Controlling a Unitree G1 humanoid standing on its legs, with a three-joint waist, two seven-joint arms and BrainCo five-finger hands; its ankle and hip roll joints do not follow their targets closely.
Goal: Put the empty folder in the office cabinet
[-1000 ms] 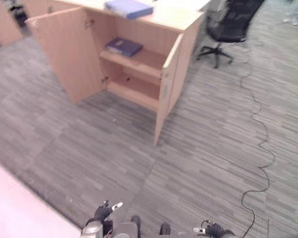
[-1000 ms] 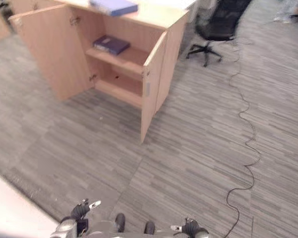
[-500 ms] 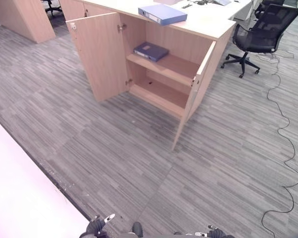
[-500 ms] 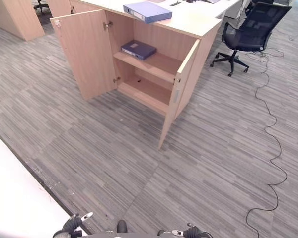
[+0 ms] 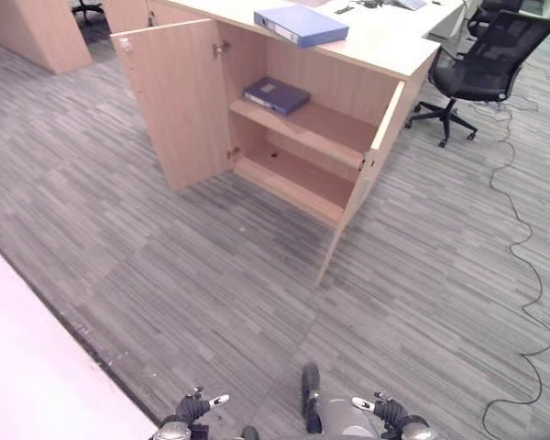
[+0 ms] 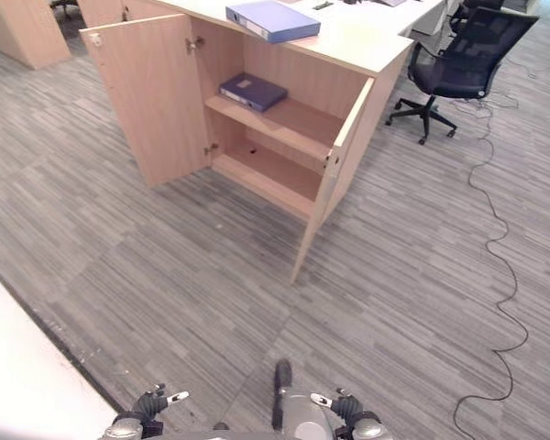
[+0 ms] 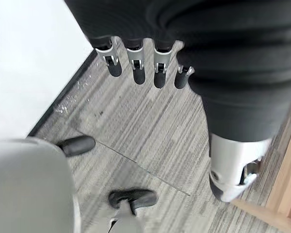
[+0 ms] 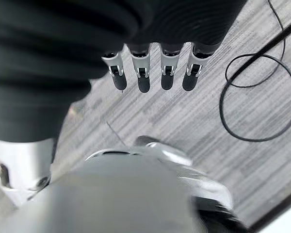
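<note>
A light blue folder (image 5: pixel 301 25) lies flat on top of the wooden office cabinet (image 5: pixel 328 126) ahead of me. A darker blue folder (image 5: pixel 276 94) lies on the left end of the cabinet's upper shelf; the lower shelf is bare. Both cabinet doors stand open, the left door (image 5: pixel 177 101) swung wide and the right door (image 5: pixel 365 179) edge-on toward me. My left hand (image 5: pixel 194 408) and right hand (image 5: pixel 385 410) hang low at the bottom edge, far from the cabinet. In the wrist views the left hand's fingers (image 7: pixel 136 63) and the right hand's fingers (image 8: pixel 155 73) are straight and hold nothing.
A black office chair (image 5: pixel 486 55) stands to the right of the cabinet. A white surface (image 5: pixel 37 367) runs along the lower left. Another wooden unit (image 5: pixel 37 32) is at the far left. Grey carpet lies between me and the cabinet.
The whole picture has shifted as the camera moved; the cabinet and both folders stay where they were. My hands still hang low at the bottom edge.
</note>
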